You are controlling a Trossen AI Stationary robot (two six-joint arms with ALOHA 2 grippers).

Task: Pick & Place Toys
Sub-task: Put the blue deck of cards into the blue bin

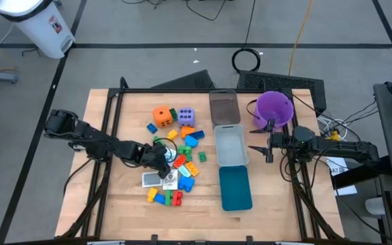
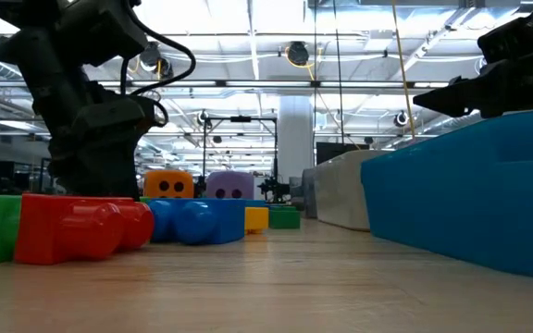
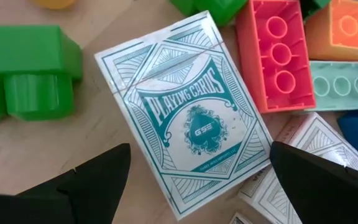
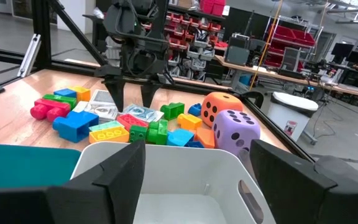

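**Teal print on a white card pack, between my spread fingers**

Teal lettering on the pack [image 3: 188,112] reads "PLAYING CARDS", with "GSE" on a spade emblem in the middle and fine teal line patterns around it. The pack lies flat on the wooden table [image 1: 114,204], shiny as if wrapped. My left gripper [image 3: 197,180] hangs just above it, fingers [image 3: 95,180] spread wide, one to each side, nothing pinched. A second card pack [image 3: 309,155] of the same print lies partly under it. Beside them sit a green block [image 3: 27,71], a coral brick [image 3: 272,56] with three open round sockets, an orange one [image 3: 350,28] and a pale mint one [image 3: 344,84].

Across the table stand an orange die [image 4: 219,109] and a lavender die [image 4: 238,130], both with dark dots, with a small gap between them.

My right gripper [image 4: 197,168] waits beside the white tray [image 4: 173,180], fingers apart and empty.
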